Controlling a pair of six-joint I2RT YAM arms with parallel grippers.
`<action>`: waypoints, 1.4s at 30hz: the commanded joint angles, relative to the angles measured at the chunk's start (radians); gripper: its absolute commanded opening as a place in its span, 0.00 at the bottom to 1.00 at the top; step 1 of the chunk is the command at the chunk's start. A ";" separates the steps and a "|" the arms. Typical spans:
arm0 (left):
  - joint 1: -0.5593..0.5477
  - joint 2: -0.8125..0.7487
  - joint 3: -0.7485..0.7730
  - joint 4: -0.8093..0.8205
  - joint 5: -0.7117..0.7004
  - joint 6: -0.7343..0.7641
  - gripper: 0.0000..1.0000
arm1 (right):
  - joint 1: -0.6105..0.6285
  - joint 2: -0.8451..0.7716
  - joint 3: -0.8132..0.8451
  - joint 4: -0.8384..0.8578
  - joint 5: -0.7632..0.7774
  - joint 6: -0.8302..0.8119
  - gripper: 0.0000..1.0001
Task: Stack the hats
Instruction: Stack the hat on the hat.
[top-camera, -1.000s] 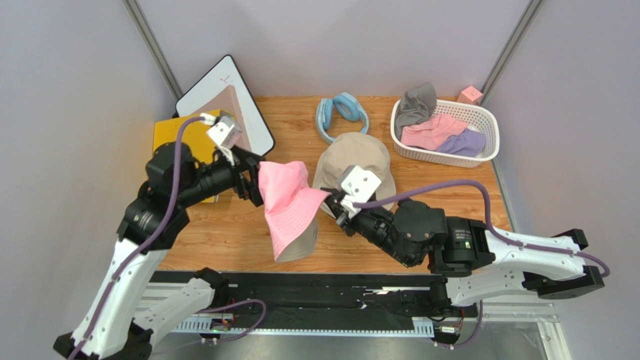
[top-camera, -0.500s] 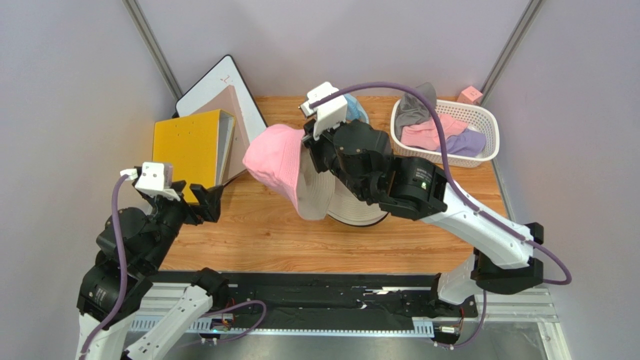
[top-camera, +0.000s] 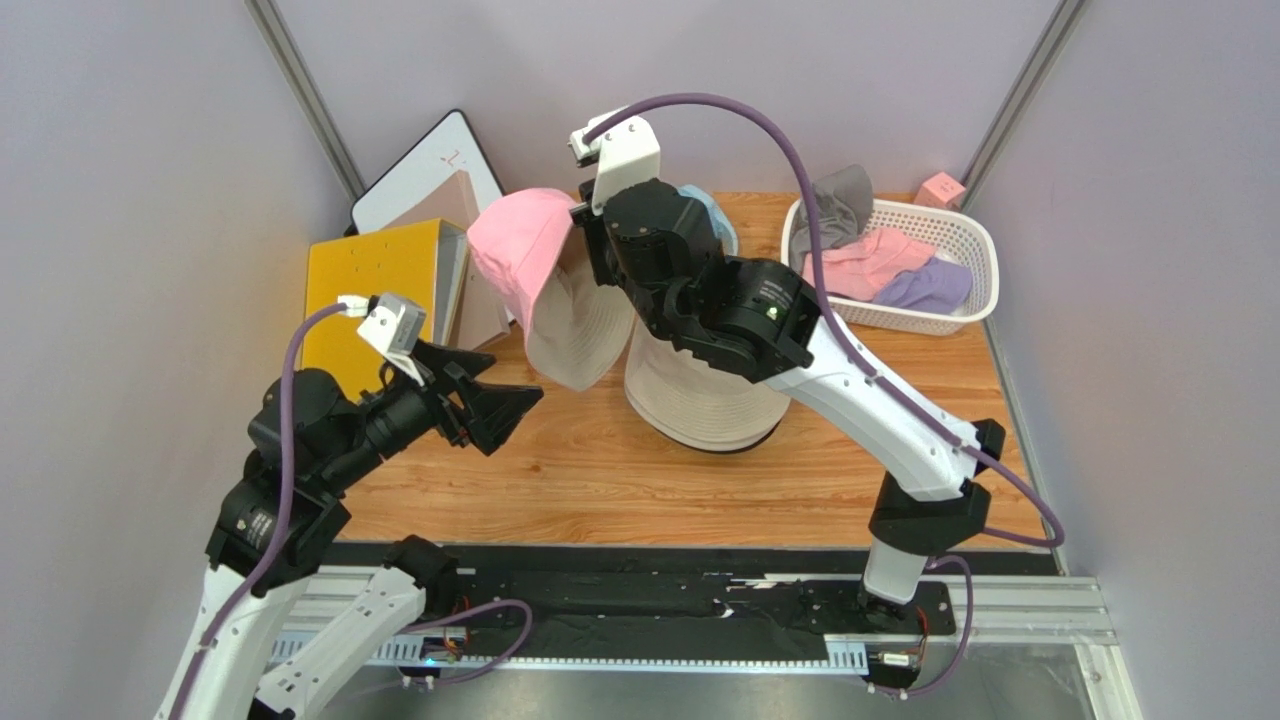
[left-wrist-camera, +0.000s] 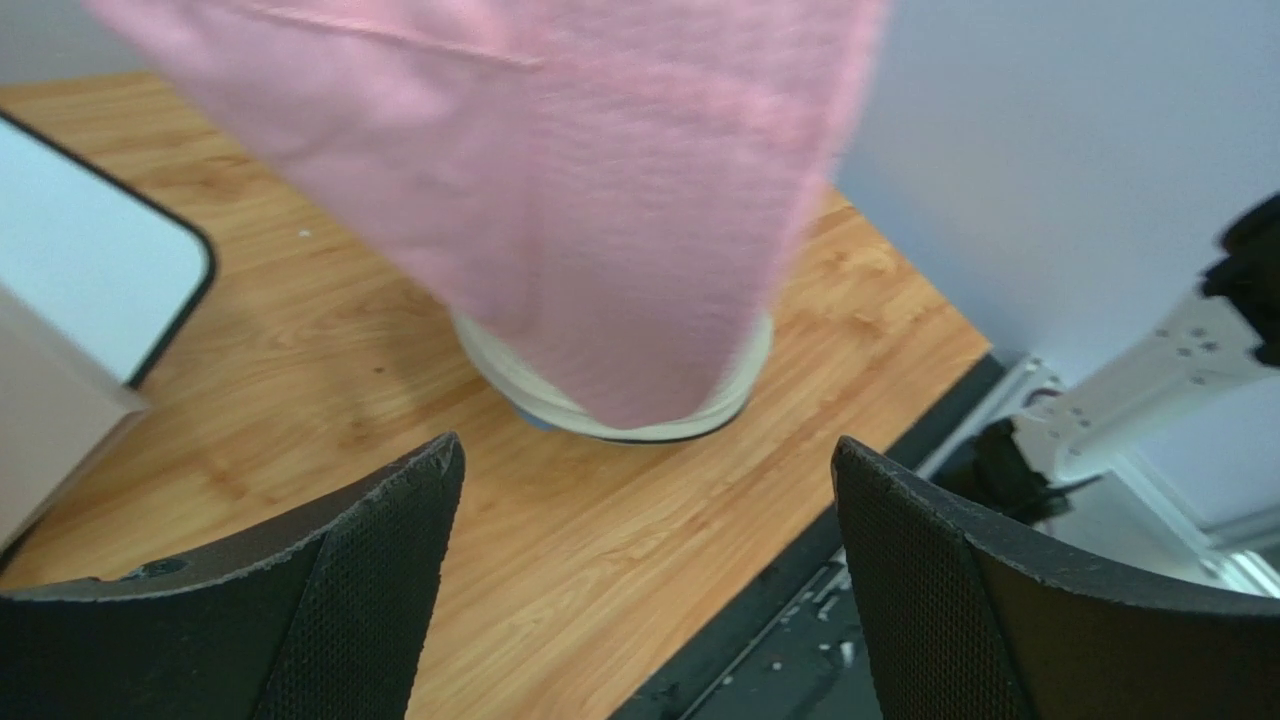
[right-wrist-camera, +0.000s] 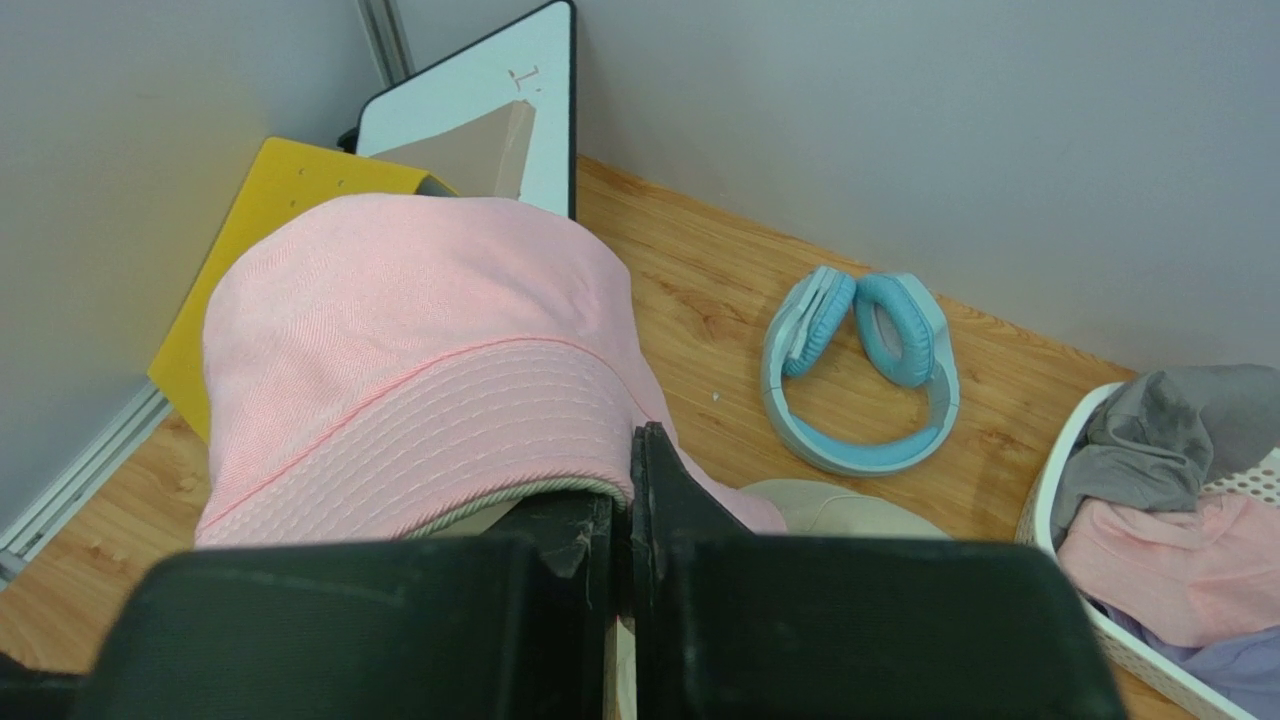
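Note:
A pink hat (top-camera: 519, 255) with a beige lining hangs in the air by its brim, which my right gripper (top-camera: 583, 258) is shut on. The right wrist view shows the jaws (right-wrist-camera: 628, 488) pressed together on that brim, with the pink hat (right-wrist-camera: 406, 360) spread out ahead of them. A beige hat (top-camera: 706, 398) sits on the table under the right arm. Grey (top-camera: 834, 203), pink (top-camera: 864, 263) and lavender (top-camera: 932, 285) cloths lie in the basket. My left gripper (top-camera: 508, 383) stands open and empty, low and left of the hanging hat (left-wrist-camera: 571, 195).
The white basket (top-camera: 980, 240) stands at the back right with a small pink cube (top-camera: 942, 189) behind it. Light blue headphones (right-wrist-camera: 864, 375) lie at the back centre. A yellow binder (top-camera: 376, 285) and a whiteboard (top-camera: 421, 173) lean at the back left.
The right arm has carried the pink hat from the centre toward the back. The left arm drew back from the hat, then swung slightly right, still open.

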 joint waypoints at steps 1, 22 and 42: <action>0.004 0.023 0.020 0.153 0.157 -0.092 0.99 | -0.025 0.043 0.058 0.040 0.027 0.059 0.00; -0.074 0.230 0.155 0.024 -0.156 0.054 0.83 | -0.031 0.075 0.052 0.044 -0.029 0.103 0.00; -0.077 0.335 0.243 -0.012 -0.641 0.197 0.00 | -0.174 -0.072 -0.255 0.322 -0.215 -0.003 0.00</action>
